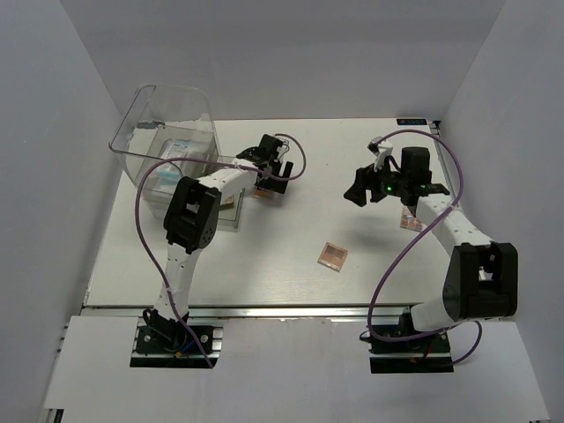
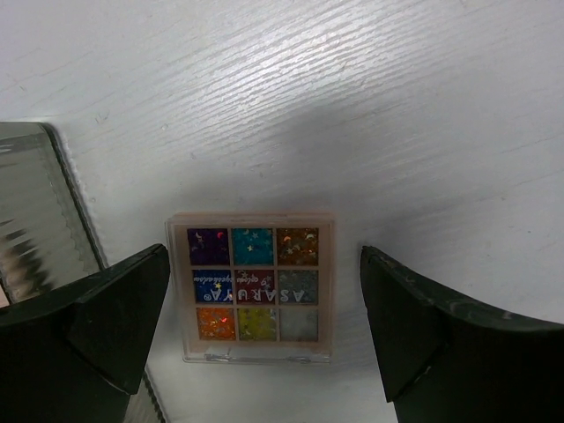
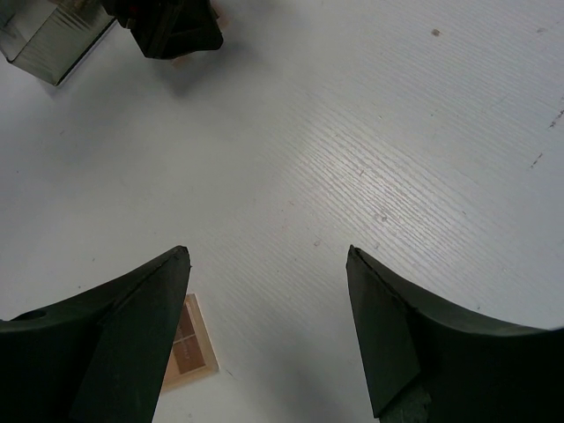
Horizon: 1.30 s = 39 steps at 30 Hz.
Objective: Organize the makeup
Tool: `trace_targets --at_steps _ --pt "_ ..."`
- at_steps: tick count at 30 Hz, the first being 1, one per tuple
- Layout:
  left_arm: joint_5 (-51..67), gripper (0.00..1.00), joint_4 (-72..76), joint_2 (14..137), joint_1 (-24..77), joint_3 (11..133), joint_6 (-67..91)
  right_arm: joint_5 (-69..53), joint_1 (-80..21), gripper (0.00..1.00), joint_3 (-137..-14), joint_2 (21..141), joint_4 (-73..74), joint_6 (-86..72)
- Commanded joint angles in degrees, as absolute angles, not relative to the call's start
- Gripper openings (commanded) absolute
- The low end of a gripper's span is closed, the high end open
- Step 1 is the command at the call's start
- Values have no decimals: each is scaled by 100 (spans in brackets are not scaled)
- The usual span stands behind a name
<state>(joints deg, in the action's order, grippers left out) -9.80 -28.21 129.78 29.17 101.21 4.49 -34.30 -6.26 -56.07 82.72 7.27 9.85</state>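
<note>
A square nine-colour eyeshadow palette (image 2: pixel 254 286) lies flat on the white table, right beside the clear bin's wall (image 2: pixel 44 220). My left gripper (image 2: pixel 264 256) hovers over it, open, one finger on each side and not touching; from above, the gripper (image 1: pixel 269 179) hides most of the palette (image 1: pixel 262 191). A brown-toned square palette (image 1: pixel 333 256) lies mid-table and also shows in the right wrist view (image 3: pixel 189 348). My right gripper (image 1: pixel 361 192) is open and empty above bare table (image 3: pixel 268 251). Another peach palette (image 1: pixel 411 222) lies under the right arm. A white-blue packet (image 1: pixel 179 150) sits in the bin.
The large clear plastic bin (image 1: pixel 141 132) stands at the back left, its near corner (image 3: pixel 53 44) close to the left gripper (image 3: pixel 172 26). White walls enclose the table on three sides.
</note>
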Motion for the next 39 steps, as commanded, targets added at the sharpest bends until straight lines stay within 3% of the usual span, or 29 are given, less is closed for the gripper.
trace_targets --at_steps 1,7,10,13,15,18,25,31,39 --pt "-809 98 -2892 12814 2760 10020 492 -3559 -580 77 -5731 8297 677 993" --pt "-572 95 -2892 12824 2760 9678 737 -3568 -563 77 -5730 8297 685 976" --pt "-475 86 -2655 12683 2760 9273 869 -3568 -554 77 -5722 8288 694 976" --pt "-510 72 -2558 12560 2760 9062 949 -3577 -545 77 -5722 8279 703 967" --pt "-545 54 -2514 12446 2768 9000 984 -3586 -545 77 -5722 8279 703 949" --pt "-589 39 -2312 12051 2777 8860 1055 -3577 -545 77 -5730 8271 712 958" --pt "-466 30 -2592 11093 2848 9290 1221 -3638 -545 77 -5730 8279 694 923" --pt "-957 28 -2724 10179 2856 8693 1327 -3770 -545 77 -5713 8323 659 800" --pt "-2134 15 -3199 10362 2523 8648 1354 -3911 -545 77 -5757 8367 712 773"
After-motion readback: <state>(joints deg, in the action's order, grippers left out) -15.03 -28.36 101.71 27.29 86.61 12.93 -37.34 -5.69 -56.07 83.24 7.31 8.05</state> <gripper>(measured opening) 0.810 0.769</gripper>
